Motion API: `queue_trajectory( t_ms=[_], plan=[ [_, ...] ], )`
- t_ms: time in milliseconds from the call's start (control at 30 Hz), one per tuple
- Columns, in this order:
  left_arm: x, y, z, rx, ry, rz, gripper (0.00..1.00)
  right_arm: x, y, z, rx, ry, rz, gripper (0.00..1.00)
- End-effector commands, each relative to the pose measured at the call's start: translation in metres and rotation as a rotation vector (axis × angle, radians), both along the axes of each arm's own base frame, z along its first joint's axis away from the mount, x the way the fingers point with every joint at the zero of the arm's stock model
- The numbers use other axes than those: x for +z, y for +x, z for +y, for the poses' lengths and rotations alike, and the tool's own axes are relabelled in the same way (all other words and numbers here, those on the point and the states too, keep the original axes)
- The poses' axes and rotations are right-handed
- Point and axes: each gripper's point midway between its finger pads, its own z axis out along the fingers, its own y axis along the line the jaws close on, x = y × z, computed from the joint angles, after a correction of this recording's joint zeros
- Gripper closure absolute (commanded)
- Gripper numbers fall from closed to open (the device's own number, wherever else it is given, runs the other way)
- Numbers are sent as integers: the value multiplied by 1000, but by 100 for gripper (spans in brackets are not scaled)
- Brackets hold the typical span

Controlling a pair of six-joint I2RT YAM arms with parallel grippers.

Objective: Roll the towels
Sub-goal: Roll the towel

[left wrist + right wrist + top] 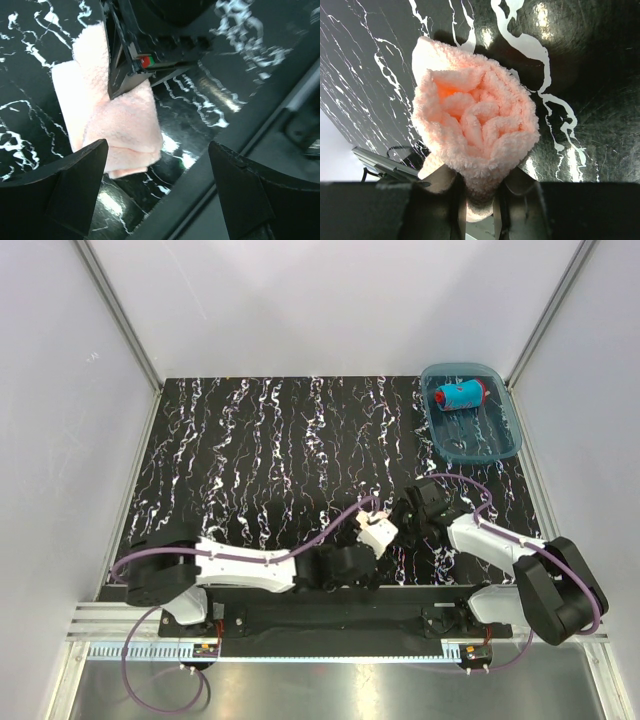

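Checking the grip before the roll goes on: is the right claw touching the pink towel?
Touching. The right wrist view shows the right claw closed on the bunched pink towel, with the cloth squeezed between its two fingers.

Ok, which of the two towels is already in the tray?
The blue towel with the red pattern, lying rolled at the far end of the translucent blue tray. The peach-pink towel is outside it, pinched in the right gripper.

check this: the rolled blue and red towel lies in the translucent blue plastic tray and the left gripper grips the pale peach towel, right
No: the right gripper grips the pale peach towel, as the right wrist view shows; the left gripper is open. The rest stands.
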Motion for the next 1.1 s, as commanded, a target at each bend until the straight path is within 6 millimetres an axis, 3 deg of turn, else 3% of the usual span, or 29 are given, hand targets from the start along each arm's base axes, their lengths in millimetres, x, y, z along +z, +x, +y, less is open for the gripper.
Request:
queue_trajectory(
  t_ms=[0,267,300,333,400,433,500,567,633,767,867,900,933,1033,1067],
  plan=[
    [0,20,-2,63,80,-133,12,5,-1,3,24,-1,5,87],
    [-25,18,-19,14,123,-136,11,6,-5,3,35,5,18,87],
    [-31,16,-21,1,128,-129,16,6,-5,4,36,6,18,87],
    [-32,15,-23,-8,129,-123,30,6,-5,4,36,7,17,87],
    [-34,14,-24,-13,137,-117,49,5,-6,4,38,6,22,87],
    [-36,12,-23,-15,135,-109,65,5,-5,3,35,5,23,87],
    [-37,11,-20,-14,133,-103,78,5,-5,4,35,7,27,87],
    [-39,10,-17,-13,140,-100,84,6,-4,5,32,11,25,87],
    [-44,9,-15,-16,150,-92,100,7,-4,6,33,18,26,87],
    [-49,1,-15,-52,130,-54,100,10,-4,7,37,21,25,84],
    [-46,-4,-18,-87,57,15,100,14,-4,6,36,20,15,66],
    [-46,-5,-17,-93,20,37,100,16,-3,6,36,20,9,50],
    [-45,-10,-19,-109,-19,85,100,17,-4,6,35,15,12,41],
    [-36,-3,-16,-82,-94,128,100,23,-1,5,36,10,0,1],
    [-31,-1,-16,-77,-114,130,100,24,-1,5,38,8,-4,0]
  ],
)
